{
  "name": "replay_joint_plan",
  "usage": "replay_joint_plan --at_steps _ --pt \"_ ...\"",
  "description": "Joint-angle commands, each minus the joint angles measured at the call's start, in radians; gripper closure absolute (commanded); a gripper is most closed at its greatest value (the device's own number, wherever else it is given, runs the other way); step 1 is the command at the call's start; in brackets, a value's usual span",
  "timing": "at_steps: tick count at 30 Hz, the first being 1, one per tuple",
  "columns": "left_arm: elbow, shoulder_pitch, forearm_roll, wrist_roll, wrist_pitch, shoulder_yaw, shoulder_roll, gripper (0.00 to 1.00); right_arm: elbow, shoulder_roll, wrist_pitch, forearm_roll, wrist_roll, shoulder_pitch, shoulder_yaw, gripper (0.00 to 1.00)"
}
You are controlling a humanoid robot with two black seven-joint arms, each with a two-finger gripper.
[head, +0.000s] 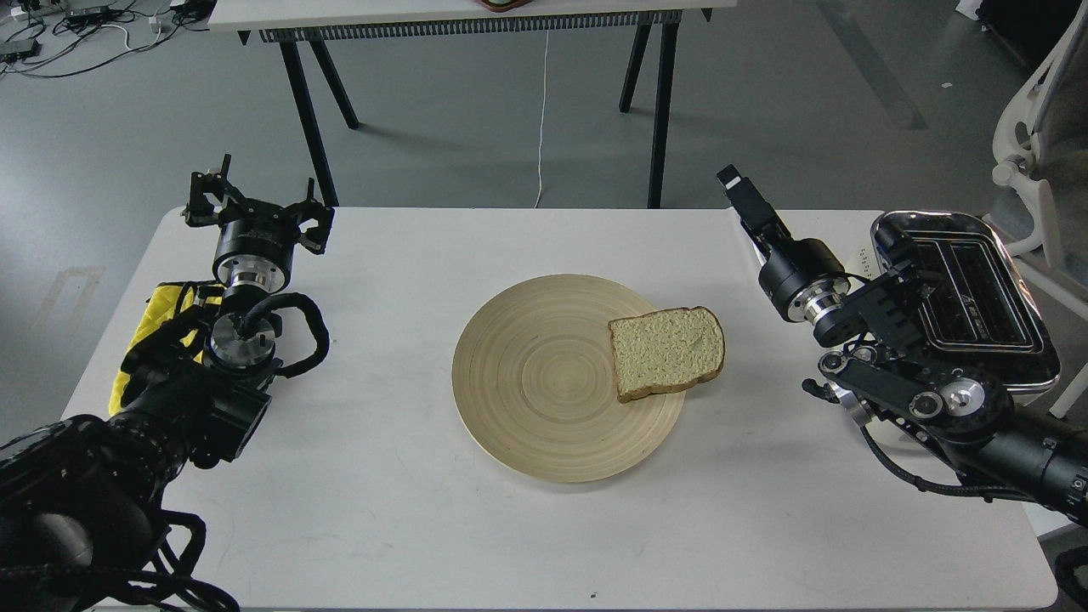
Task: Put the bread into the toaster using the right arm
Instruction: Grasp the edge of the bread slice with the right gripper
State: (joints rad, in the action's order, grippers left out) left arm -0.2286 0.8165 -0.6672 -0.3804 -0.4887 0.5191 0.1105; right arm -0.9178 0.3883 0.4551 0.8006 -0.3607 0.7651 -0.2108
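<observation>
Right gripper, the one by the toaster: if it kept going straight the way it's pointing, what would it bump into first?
Probably nothing on the table. The right gripper points up and away toward the table's far edge, away from the bread and toaster. Beyond lie grey floor and another table, though depth is hard to judge.

Bread flat on the wooden plate's right edge, toaster far right, both grippers apart.

The left arm reaches in from the near left, wrist bent upward, and its gripper stands with fingers spread wide. The right arm comes in from the near right, folded at the wrist. Its gripper points up and away, seen edge-on, its fingers indistinct.
</observation>
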Motion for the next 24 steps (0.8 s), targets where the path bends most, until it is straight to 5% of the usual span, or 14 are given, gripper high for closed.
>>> replay_joint_plan --at_steps 1,17,24 --pt "0.0 0.001 0.0 0.0 0.0 0.001 0.0 0.0 0.001 0.017 0.004 -0.004 0.026 -0.023 0.056 0.01" --pt "0.0 0.0 0.0 0.0 0.0 -0.001 0.0 0.0 -0.075 -0.006 -0.007 -0.012 0.062 -0.109 0.171 0.03" --pt "0.0 0.0 0.0 0.0 0.0 -0.001 0.0 0.0 -0.095 -0.008 0.002 -0.008 0.06 -0.124 0.157 0.46"
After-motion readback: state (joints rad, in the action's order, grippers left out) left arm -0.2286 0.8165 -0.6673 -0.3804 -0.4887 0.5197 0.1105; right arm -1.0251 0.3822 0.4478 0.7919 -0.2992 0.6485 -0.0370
